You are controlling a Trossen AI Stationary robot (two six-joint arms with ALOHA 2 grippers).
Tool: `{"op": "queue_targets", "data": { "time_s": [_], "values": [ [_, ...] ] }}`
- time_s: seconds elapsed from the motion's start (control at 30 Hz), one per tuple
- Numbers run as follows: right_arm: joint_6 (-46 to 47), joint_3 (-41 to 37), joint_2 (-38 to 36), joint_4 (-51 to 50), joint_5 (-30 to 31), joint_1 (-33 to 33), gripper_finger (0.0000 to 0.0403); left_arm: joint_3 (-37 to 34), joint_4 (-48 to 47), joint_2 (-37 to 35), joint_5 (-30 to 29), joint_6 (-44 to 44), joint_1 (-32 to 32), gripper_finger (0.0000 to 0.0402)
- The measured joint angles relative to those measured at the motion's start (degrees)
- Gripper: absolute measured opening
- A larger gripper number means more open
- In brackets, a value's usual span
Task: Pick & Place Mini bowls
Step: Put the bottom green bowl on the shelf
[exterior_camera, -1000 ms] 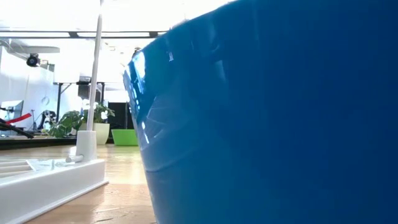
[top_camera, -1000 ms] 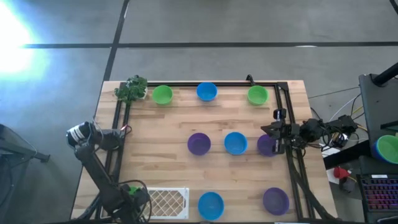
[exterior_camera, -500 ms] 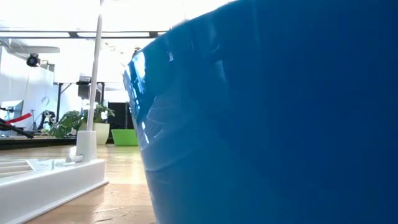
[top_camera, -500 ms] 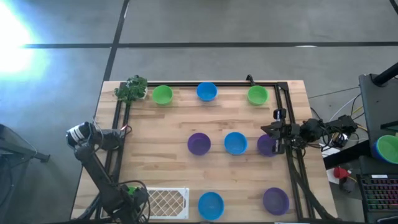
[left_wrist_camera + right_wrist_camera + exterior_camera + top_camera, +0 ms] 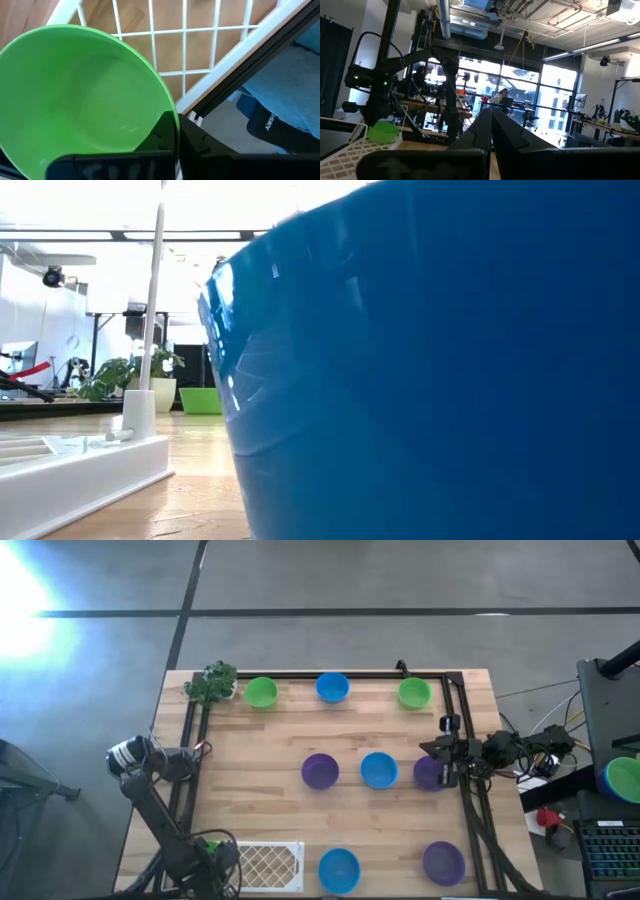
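Several mini bowls rest on their bases on the wooden table: green (image 5: 261, 692), blue (image 5: 332, 687), green (image 5: 414, 692), purple (image 5: 320, 770), blue (image 5: 378, 770), purple (image 5: 430, 773), blue (image 5: 339, 870), purple (image 5: 443, 862). My left gripper (image 5: 213, 852) is at the table's near-left corner, shut on another green bowl (image 5: 75, 100) beside the white mesh tray (image 5: 268, 864). My right gripper (image 5: 440, 752) is shut and empty at the right side, by the purple bowl. The near blue bowl (image 5: 430, 360) fills the low view. My left gripper holds the green bowl by its rim (image 5: 166, 111), pinched with one finger (image 5: 162, 137) inside the bowl and the other outside. The bowl's mouth faces the wrist camera, over the mesh tray's (image 5: 200, 40) edge. Whether it touches the tray I cannot tell.
A leafy toy plant (image 5: 213, 682) stands at the far-left corner. A black frame (image 5: 330, 673) runs along the table's far, left and right sides. More bowls (image 5: 625, 778) sit off the table to the right. Bare wood lies between the bowl rows.
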Motion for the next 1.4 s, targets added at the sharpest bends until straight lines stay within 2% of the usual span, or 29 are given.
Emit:
{"op": "queue_targets", "data": {
  "time_s": [0.13, 0.43, 0.73, 0.97, 1.1, 1.23, 1.4],
  "values": [
    [0.1, 0.0, 0.0, 0.0, 0.0, 0.0, 0.0008, -0.1, 0.0, 0.0, 0.1, 0.0, 0.0, 0.0009],
    [0.0, 0.0, 0.0, 0.0, 0.0, 0.0, 0.0008, -0.2, 0.0, 0.0, 1.1, 0.1, 0.0, 0.0059],
    [-0.1, 0.0, 0.0, 0.0, 0.0, 0.0, 0.0008, -0.2, -0.1, -0.6, 5.9, -0.5, 0.0, 0.0061],
    [-0.1, 0.0, 0.0, 0.0, 0.0, 0.0, 0.0008, -0.2, -3.3, -2.3, 5.5, -2.3, 0.0, 0.0061],
    [-0.1, 0.0, 0.0, 0.0, 0.0, 0.0, 0.0008, -0.4, -8.2, -2.4, 2.2, -3.4, 0.0, 0.0061],
    [-0.1, 0.0, 0.0, 0.0, 0.0, 0.0, 0.0008, -2.2, -8.0, -2.4, 1.8, -4.1, 0.0, 0.0061],
    [-0.1, 0.0, 0.0, 0.0, 0.0, 0.0, 0.0008, -4.5, -4.6, -2.3, 6.2, -5.0, 0.0, 0.0061]
  ]
}}
